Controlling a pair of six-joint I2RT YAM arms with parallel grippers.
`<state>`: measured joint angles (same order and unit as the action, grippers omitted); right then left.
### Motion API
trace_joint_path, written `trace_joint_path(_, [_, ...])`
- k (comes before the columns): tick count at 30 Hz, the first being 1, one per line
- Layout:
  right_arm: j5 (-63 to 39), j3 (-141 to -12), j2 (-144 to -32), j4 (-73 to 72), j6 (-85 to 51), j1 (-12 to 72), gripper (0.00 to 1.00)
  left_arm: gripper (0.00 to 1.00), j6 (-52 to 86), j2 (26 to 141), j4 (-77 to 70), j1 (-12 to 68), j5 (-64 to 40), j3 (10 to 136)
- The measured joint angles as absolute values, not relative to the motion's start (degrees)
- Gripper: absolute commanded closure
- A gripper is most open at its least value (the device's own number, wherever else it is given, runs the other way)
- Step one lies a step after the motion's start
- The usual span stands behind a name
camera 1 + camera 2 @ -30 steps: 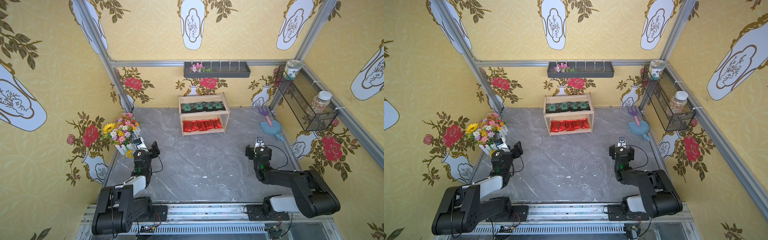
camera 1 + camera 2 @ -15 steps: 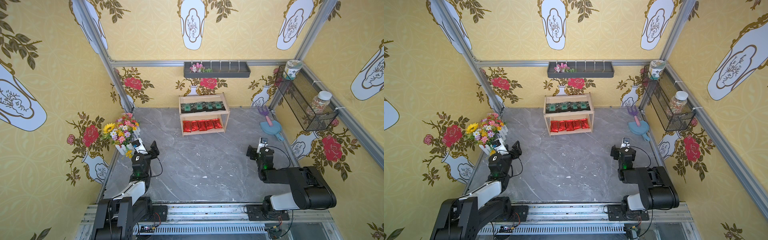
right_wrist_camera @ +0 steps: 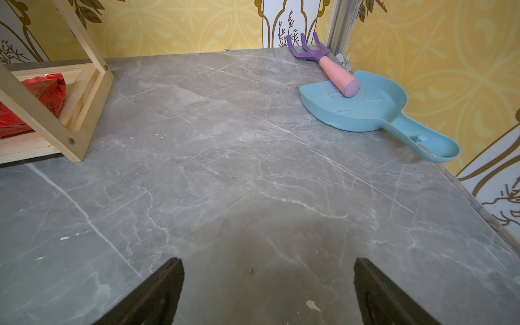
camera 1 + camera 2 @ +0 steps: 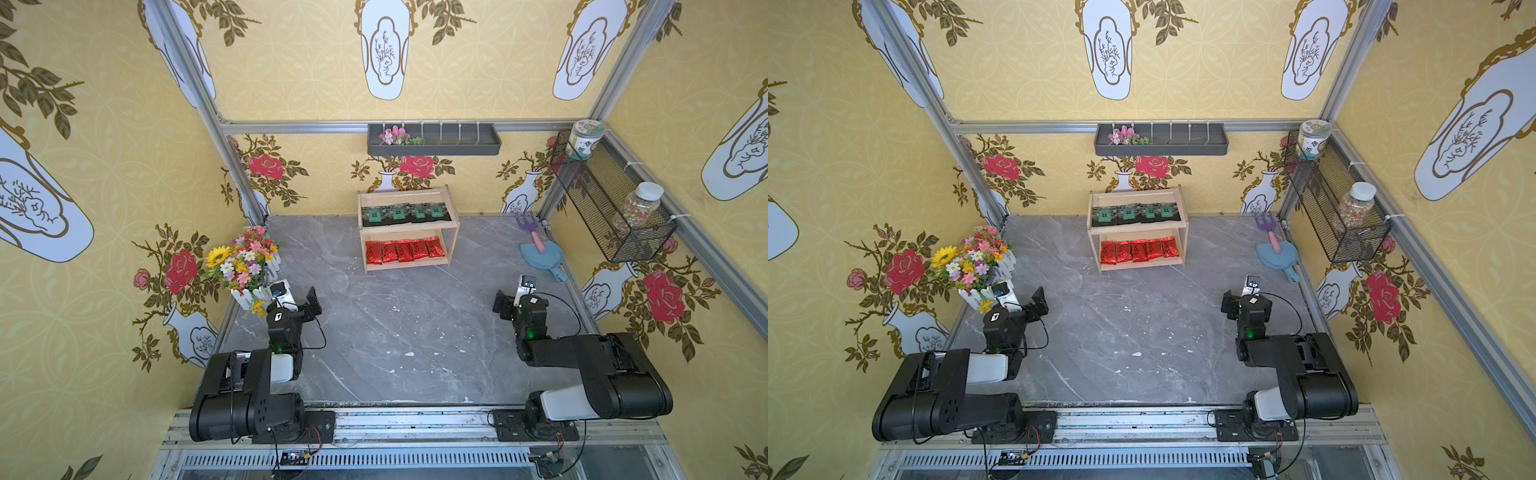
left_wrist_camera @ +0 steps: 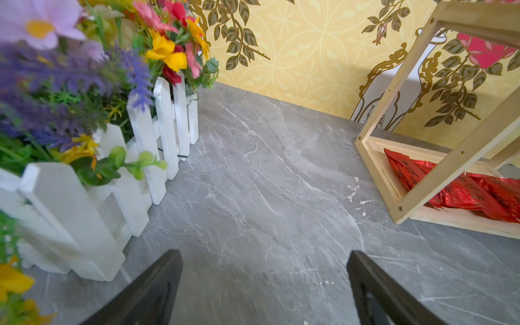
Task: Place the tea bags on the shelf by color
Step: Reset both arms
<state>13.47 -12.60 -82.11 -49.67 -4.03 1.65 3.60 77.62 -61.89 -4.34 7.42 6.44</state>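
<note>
Four black tea bags (image 4: 404,213) lie in a row on the top tier of the wooden shelf (image 4: 407,266) at the back of the table (image 4: 395,332). Five red tea bags (image 4: 403,251) fill the lower tier. Well apart from the shelf, the left hand (image 5: 264,261) and the right hand (image 3: 267,270) are over bare table, both spread wide and holding nothing.

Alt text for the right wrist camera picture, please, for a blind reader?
The open, empty right gripper hovers over a grey marble-look tabletop. Beyond lie a blue dustpan with a pink-handled purple rake, and the wooden shelf holding red tea packets.
</note>
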Motion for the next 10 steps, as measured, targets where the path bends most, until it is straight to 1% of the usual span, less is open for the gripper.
trace_joint_path(3, [12.97, -13.47, -82.5, -49.01, -3.97, 1.72, 0.03, 0.0, 3.46, 77.67, -62.83, -4.34, 7.29, 6.44])
trace_joint_path(7, [7.64, -15.46, -83.77, -48.95, -2.7, 1.43, 0.03, 0.0, 3.46, 77.78, -63.09, -4.34, 7.27, 6.44])
trace_joint_path(10, [6.52, -14.61, -82.98, -49.3, -2.5, 0.71, 0.03, 0.0, 3.46, 77.71, -63.37, -4.38, 7.29, 6.42])
